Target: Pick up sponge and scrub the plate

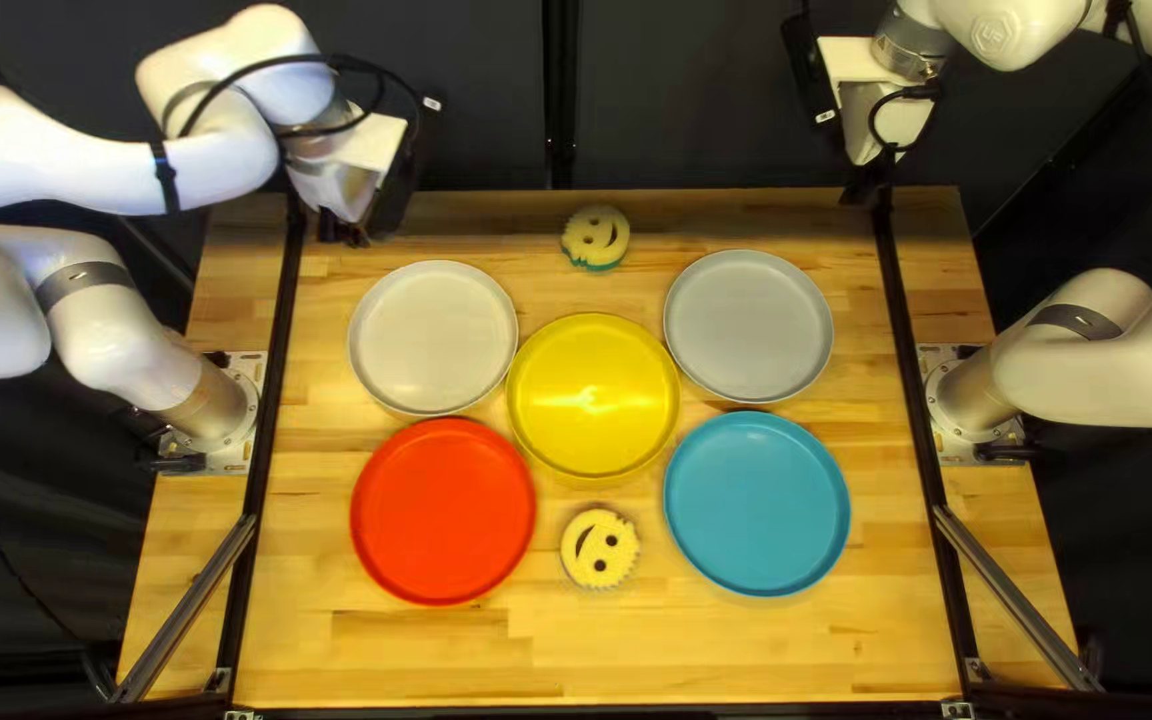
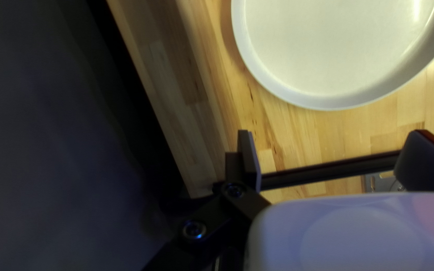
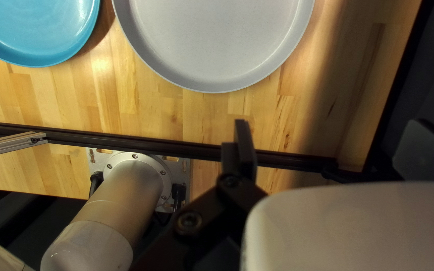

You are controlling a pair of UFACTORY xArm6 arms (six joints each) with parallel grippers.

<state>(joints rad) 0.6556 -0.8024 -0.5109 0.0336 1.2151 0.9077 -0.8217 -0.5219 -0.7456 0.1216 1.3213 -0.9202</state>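
"Where are the sponges?"

"Both on the table (image 1: 736, 654). The far sponge (image 1: 596, 236), yellow over teal, lies between the cream plate (image 1: 434, 336) and the grey plate (image 1: 750, 327), toward the dark curtain (image 1: 683, 100). The near sponge (image 1: 599, 548) sits between the red plate (image 1: 443, 511) and the blue plate (image 1: 756, 503)."

"And in the middle?"

"The yellow plate (image 1: 592, 396), right between the two sponges. It looks to me as if it may just meet the cream one, but from this slant I can't be sure."

"What are the grippers doing?"

"The left gripper (image 1: 347, 230) is up by the far left corner, near the cream plate; its wrist view shows the fingers spread wide. The right gripper (image 1: 867, 187) is by the far right corner, beyond the grey plate, its fingers well apart too."

"Anything in the way?"

"A black rail (image 1: 280, 320) runs down the left side, another rail (image 1: 903, 307) down the right. A black cable (image 1: 296, 60) loops over the left arm (image 1: 83, 167)."

"Any writing?"

"A round emblem (image 1: 996, 30) on the right arm (image 1: 1056, 16), and a small white label (image 1: 432, 103) by the left gripper, too small to read. Both sponges wear smiley faces."
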